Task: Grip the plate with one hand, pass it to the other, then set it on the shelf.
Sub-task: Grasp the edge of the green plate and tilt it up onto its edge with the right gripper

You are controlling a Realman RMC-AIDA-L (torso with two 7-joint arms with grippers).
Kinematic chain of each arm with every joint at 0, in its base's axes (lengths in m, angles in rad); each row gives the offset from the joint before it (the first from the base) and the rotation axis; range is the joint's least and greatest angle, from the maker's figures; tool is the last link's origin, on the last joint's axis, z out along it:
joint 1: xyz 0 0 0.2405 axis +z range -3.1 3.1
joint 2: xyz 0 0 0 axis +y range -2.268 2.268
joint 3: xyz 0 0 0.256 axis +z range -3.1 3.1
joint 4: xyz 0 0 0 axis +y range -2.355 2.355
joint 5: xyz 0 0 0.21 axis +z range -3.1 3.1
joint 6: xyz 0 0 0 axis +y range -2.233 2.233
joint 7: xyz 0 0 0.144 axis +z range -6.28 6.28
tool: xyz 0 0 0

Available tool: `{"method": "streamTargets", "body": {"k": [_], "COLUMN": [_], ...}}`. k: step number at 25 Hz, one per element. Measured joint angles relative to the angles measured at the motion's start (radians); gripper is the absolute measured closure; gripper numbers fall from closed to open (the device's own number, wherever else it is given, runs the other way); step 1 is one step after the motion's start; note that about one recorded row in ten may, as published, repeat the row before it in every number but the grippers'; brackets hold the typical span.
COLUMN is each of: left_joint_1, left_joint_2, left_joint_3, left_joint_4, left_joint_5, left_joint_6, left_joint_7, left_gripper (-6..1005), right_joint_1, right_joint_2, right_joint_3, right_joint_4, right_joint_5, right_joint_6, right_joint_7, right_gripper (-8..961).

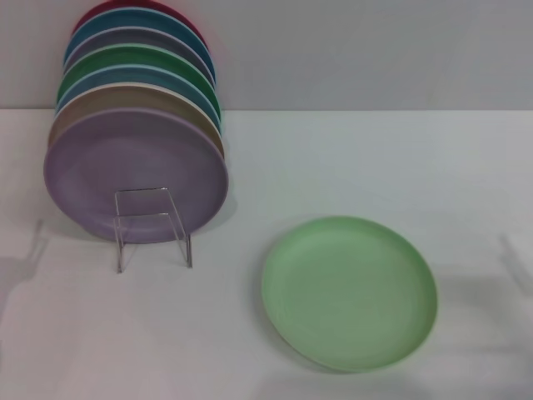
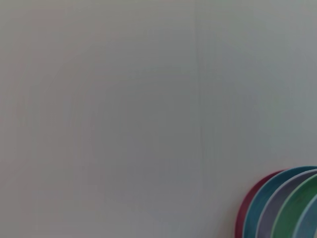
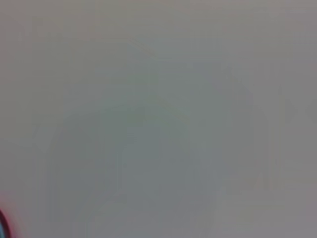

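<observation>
So on my feed there's a white table (image 1: 375, 150) with a pale wall (image 1: 375, 50) behind it. Over on the left I've got a row of plates standing on edge, leaning one behind the other. Front one is the lilac-purple plate (image 1: 100, 175), then a tan plate (image 1: 125, 102), a light blue one (image 1: 92, 80), a dark green plate (image 1: 125, 60), a greyish-purple one (image 1: 117, 40), a teal plate (image 1: 108, 23) and a red plate (image 1: 125, 7) at the very back. My left wrist view catches the stack's rims too, red plate (image 2: 247, 203) outermost.
</observation>
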Motion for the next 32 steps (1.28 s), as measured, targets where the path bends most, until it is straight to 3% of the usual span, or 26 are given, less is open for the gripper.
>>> {"method": "streamTargets", "body": {"k": [9, 12, 13, 14, 15, 16, 17, 18, 19, 20, 21, 22, 23, 24, 26, 28, 29, 31, 32], "left_joint_1": [0.005, 0.006, 0.003, 0.001, 0.000, -0.001, -0.001, 0.000, -0.001, -0.002, -0.006, -0.006, -0.006, -0.009, -0.015, -0.029, -0.029, -0.045, -0.045], "left_joint_2": [0.000, 0.000, 0.000, 0.000, -0.001, -0.002, -0.002, -0.002, -0.002, -0.002, -0.002, -0.002, -0.002, -0.002, -0.002, -0.002, -0.002, -0.001, -0.001], "left_joint_3": [-0.002, -0.003, 0.000, 0.000, 0.000, 0.000, 0.000, 0.002, 0.002, 0.002, 0.001, 0.001, 0.000, 0.000, -0.002, -0.003, -0.003, 0.000, 0.000], "left_joint_4": [0.008, 0.005, 0.006, 0.007, 0.007, 0.006, 0.006, 0.001, 0.001, 0.002, 0.003, 0.003, 0.003, 0.002, 0.000, 0.002, 0.002, 0.002, 0.002], "left_joint_5": [0.000, 0.000, 0.000, 0.001, 0.001, 0.001, 0.001, 0.001, 0.001, 0.001, 0.001, 0.001, 0.001, 0.001, 0.001, 0.001, 0.001, 0.001, 0.001], "left_joint_6": [-0.003, -0.004, -0.004, -0.004, -0.004, -0.004, -0.004, -0.004, -0.005, -0.005, -0.009, -0.009, -0.013, -0.019, -0.029, -0.045, -0.045, -0.068, -0.068], "left_joint_7": [0.004, 0.004, 0.002, 0.001, -0.001, -0.002, -0.002, -0.003, -0.003, -0.004, -0.004, -0.004, -0.004, -0.004, -0.004, -0.001, -0.001, 0.003, 0.003], "left_gripper": [189, 190, 191, 191, 192, 192, 193, 193, 194, 194, 195, 195, 195, 196, 197, 198, 198, 199, 200], "right_joint_1": [0.005, 0.007, -0.005, -0.005, -0.022, -0.052, -0.052, -0.065, -0.065, -0.054, -0.033, -0.033, 0.009, 0.009, 0.079, 0.187, 0.187, 0.271, 0.271], "right_joint_2": [-0.001, -0.012, -0.017, -0.017, -0.016, -0.015, -0.015, -0.018, -0.018, -0.024, -0.028, -0.028, -0.035, -0.035, -0.041, -0.044, -0.044, -0.049, -0.049], "right_joint_3": [-0.026, -0.064, -0.094, -0.094, -0.110, -0.148, -0.148, -0.200, -0.200, -0.224, -0.221, -0.221, -0.213, -0.213, -0.208, -0.205, -0.205, -0.196, -0.196], "right_joint_4": [0.014, 0.120, 0.270, 0.270, 0.396, 0.634, 0.634, 0.886, 0.886, 1.069, 1.142, 1.142, 1.237, 1.237, 1.318, 1.362, 1.362, 1.362, 1.362], "right_joint_5": [-0.007, -0.015, -0.063, -0.063, -0.123, -0.273, -0.273, -0.490, -0.490, -0.783, -0.953, -0.953, -1.217, -1.217, -1.500, -1.753, -1.753, -1.857, -1.857], "right_joint_6": [0.040, -0.004, -0.115, -0.115, -0.215, -0.430, -0.430, -0.656, -0.656, -0.823, -0.874, -0.874, -0.903, -0.903, -0.848, -0.622, -0.622, -0.400, -0.400], "right_joint_7": [0.043, 0.125, 0.249, 0.249, 0.340, 0.537, 0.537, 0.805, 0.805, 1.107, 1.291, 1.291, 1.578, 1.578, 1.876, 2.168, 2.168, 2.302, 2.302], "right_gripper": [126, 127, 127, 127, 127, 127, 127, 127, 127, 127, 127, 127, 127, 127, 127, 128, 128, 128, 128]}}
